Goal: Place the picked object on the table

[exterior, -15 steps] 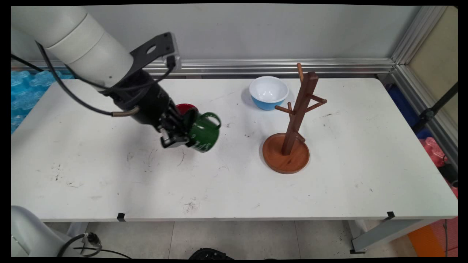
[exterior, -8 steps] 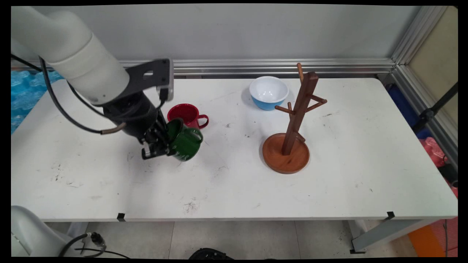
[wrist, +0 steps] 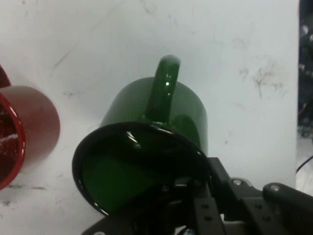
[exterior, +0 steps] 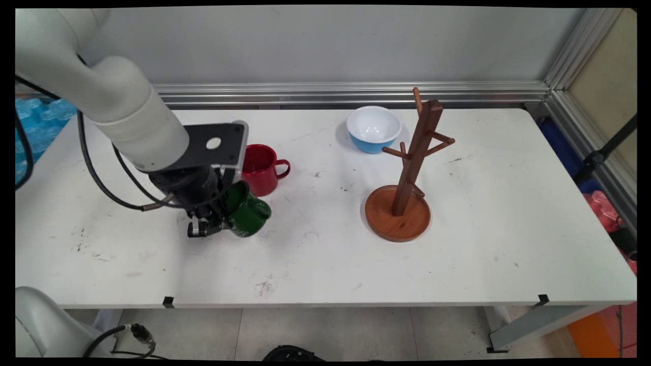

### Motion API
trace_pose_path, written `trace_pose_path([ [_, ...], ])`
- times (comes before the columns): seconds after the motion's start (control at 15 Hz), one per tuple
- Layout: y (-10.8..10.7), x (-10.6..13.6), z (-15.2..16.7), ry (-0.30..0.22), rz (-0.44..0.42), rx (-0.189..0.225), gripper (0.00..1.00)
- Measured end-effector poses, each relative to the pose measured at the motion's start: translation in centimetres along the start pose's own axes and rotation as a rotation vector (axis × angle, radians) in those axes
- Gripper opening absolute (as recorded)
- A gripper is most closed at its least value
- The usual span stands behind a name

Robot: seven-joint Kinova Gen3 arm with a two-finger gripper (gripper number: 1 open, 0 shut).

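My gripper [exterior: 216, 223] is shut on the rim of a green mug [exterior: 246, 213], holding it tilted just over the table at the left of centre. In the hand view the green mug [wrist: 156, 127] fills the middle, its black-rimmed mouth toward the camera and its handle pointing away, with my gripper [wrist: 181, 188] clamped on the lower rim. A red mug [exterior: 260, 169] stands upright on the table right behind the green one, its handle to the right; the red mug [wrist: 24, 132] shows at the left edge of the hand view.
A wooden mug tree [exterior: 407, 173] with bare pegs stands on its round base right of centre. A blue bowl [exterior: 374, 128] with a white inside sits behind it near the back edge. Black cables hang from the arm at the left.
My gripper has carried the green mug to the left and down toward the table, uncovering the red mug behind it. The mug tree and the bowl have not moved.
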Motion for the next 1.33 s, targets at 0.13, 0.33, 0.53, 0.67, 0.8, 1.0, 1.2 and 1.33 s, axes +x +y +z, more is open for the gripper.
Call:
trace_pose_path([
  [0.13, 0.1, 0.0, 0.6, -0.017, 0.021, 0.010, 0.00],
  [0.33, 0.2, 0.2, 1.6, -0.042, 0.052, 0.031, 0.00],
  [0.53, 0.3, 0.2, 2.5, -0.066, 0.082, 0.051, 0.00],
  [0.67, 0.4, 0.2, 3.0, -0.079, 0.103, 0.062, 0.00],
  [0.8, 0.5, 0.2, 3.4, -0.089, 0.124, 0.071, 0.00],
  [1.0, 0.6, 0.2, 3.8, -0.102, 0.160, 0.086, 0.00],
  [1.2, 0.6, 0.1, 4.3, -0.113, 0.194, 0.098, 0.00],
  [1.33, 0.6, 0.1, 4.5, -0.120, 0.212, 0.104, 0.00],
])
